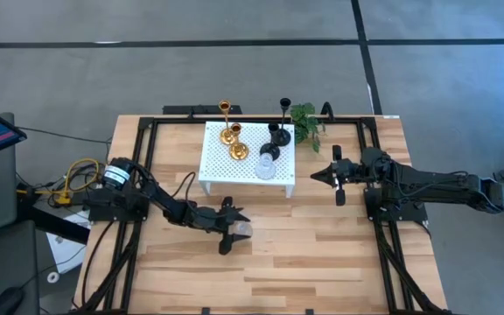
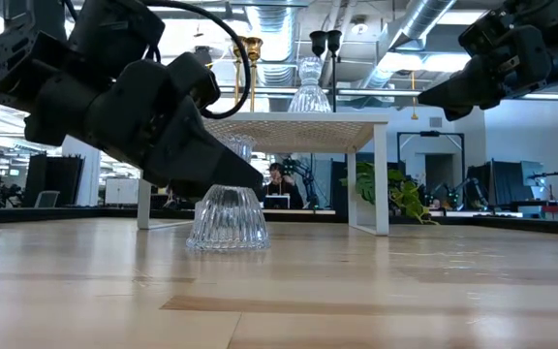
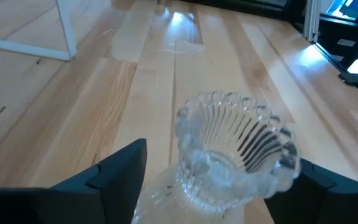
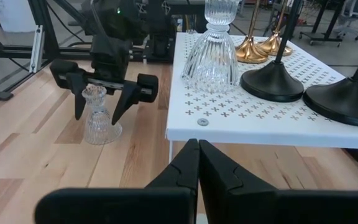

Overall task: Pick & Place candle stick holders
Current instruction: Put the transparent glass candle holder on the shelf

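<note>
A: Glass candle stick holder (image 4: 100,116), one: upright on the bench (image 1: 322,254), in front of the white stand (image 1: 219,171). Left gripper (image 4: 104,93) straddles its neck, jaws spread, neither finger visibly touching.

B: Step?

A: Either grasping or letting go; I can't say which. A pick needs the jaws to close squarely on the neck.

B: Farther off?

A: Stand carries one glass holder (image 4: 213,53), two black (image 4: 275,79), two gold (image 4: 251,48). Right gripper (image 1: 336,178) waits beside it, jaws pressed together.
</note>
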Robot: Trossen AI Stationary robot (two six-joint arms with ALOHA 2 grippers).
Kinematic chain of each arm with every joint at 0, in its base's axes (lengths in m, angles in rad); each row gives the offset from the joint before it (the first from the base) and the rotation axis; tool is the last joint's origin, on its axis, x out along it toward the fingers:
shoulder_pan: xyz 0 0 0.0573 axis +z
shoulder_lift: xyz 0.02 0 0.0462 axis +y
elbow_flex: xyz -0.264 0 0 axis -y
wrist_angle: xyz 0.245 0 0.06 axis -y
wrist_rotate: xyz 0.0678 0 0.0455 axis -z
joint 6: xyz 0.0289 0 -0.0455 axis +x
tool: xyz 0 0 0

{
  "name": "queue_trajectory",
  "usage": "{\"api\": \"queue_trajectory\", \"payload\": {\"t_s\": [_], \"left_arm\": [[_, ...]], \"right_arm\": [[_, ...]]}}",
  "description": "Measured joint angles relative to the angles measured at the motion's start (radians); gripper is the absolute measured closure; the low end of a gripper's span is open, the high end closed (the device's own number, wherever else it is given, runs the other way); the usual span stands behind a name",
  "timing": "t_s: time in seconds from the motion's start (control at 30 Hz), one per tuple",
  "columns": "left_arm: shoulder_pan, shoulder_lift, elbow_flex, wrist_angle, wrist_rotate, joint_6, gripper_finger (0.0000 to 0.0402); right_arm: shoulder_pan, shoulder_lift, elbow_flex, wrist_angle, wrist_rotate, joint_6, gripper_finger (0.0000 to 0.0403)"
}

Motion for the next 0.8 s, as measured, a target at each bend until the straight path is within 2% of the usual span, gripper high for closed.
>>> {"api": "queue_trajectory", "payload": {"t_s": [0.17, 0.5, 0.6, 0.8], "left_arm": [[0.0, -0.002, 0.0, -0.002, 0.0, 0.0, 0.0159], [0.0, -0.006, 0.002, 0.01, -0.005, 0.004, 0.0265], [-0.001, -0.006, 0.002, 0.008, -0.005, 0.0, 0.0275], [-0.007, -0.006, 0.002, 0.003, -0.005, -0.052, 0.0266]], "right_arm": [[0.0, 0.0, 0.0, -0.002, 0.0, 0.0, 0.0403], [0.0, 0.0, 0.0, -0.004, 0.0, 0.0, 0.0403], [0.0, 0.0, 0.0, -0.01, 0.0, 0.0, 0.0403], [0.0, 0.0, 0.0, -0.018, 0.0, 0.0, 0.0403]]}}
